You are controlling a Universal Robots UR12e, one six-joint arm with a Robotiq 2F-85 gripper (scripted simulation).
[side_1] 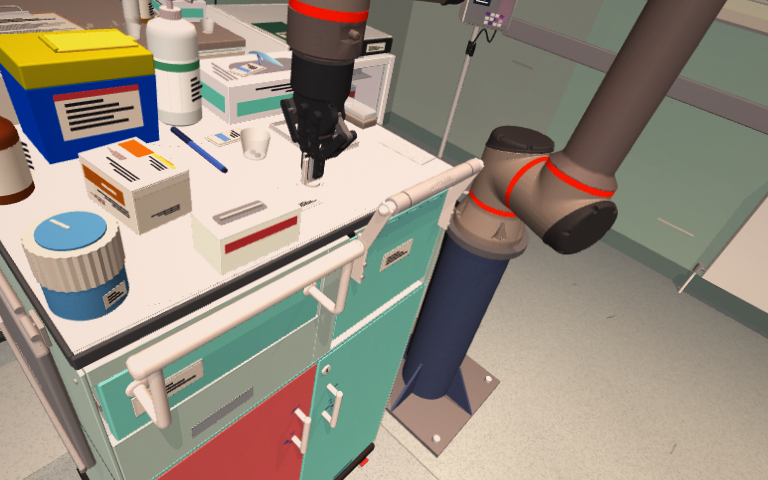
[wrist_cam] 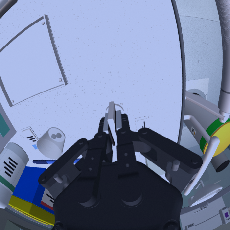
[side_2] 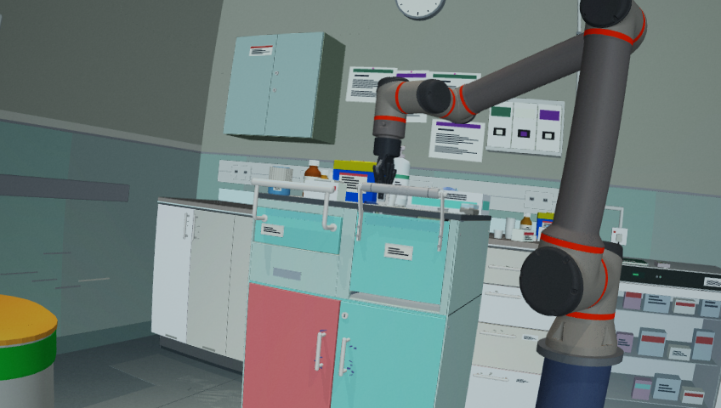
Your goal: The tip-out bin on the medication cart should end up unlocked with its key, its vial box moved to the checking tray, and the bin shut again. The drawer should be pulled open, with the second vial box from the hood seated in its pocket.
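Note:
The key (wrist_cam: 111, 115) is a thin grey piece standing upright on the white cart top (side_1: 311, 172), over a small round mark. The flat square checking tray (wrist_cam: 29, 63) lies on the cart top beyond it. The teal tip-out bin (side_1: 396, 249) at the cart's front right is shut, and so is the teal drawer (side_1: 226, 351) to its left. A cream box with a red stripe (side_1: 246, 229) lies on the cart top near the front edge. My gripper (side_1: 315, 164) (wrist_cam: 112, 120) points straight down over the cart top. It is closed on the key.
A blue bin with a yellow lid (side_1: 79, 85) stands at the back left of the cart top. A white bottle (side_1: 176, 68), an orange-labelled box (side_1: 136, 181), a blue-lidded jar (side_1: 76, 263), a pen (side_1: 198, 150) and a small cup (side_1: 255, 141) stand nearby. White push rails (side_1: 249, 305) run along the cart front.

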